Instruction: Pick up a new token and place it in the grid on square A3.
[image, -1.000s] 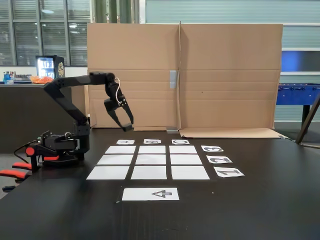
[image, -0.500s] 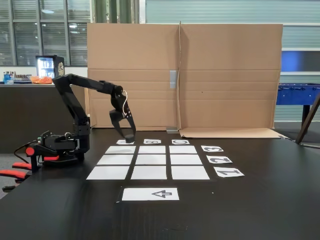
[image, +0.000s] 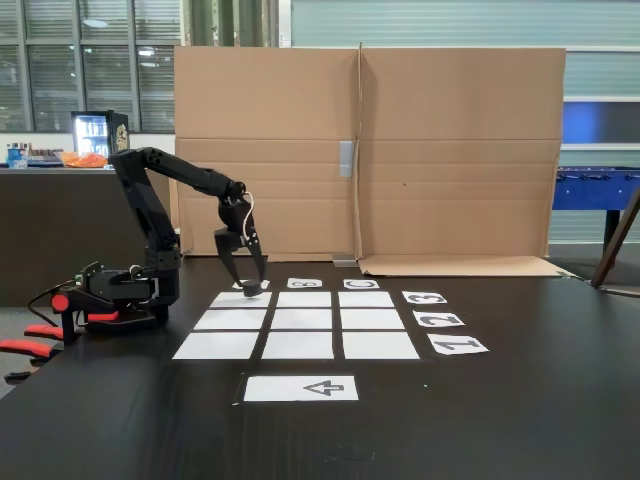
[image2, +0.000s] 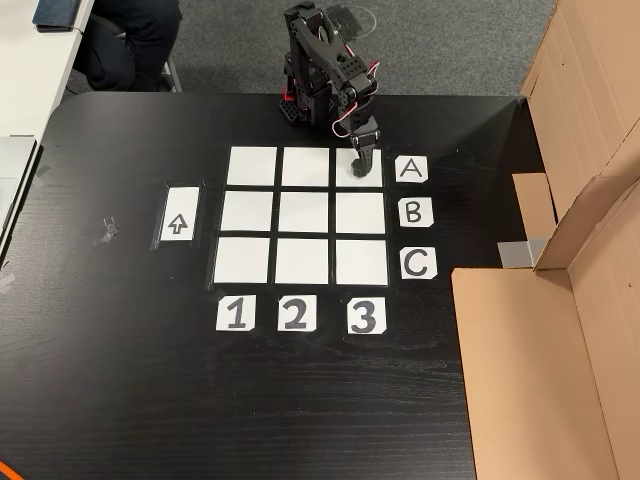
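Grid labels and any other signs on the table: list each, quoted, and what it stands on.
"A", "B", "C": paper slips beside the grid's rows.
"1", "2", "3": slips below its columns.
Arrow outline: separate white sheet.
Lit cabinet's lettering: too blurred.

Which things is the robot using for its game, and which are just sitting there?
Using:
gripper
token in its tips, hard to make out
grid
square A3

Just sitting there:
arrow sheet
cardboard wall
tape scrap
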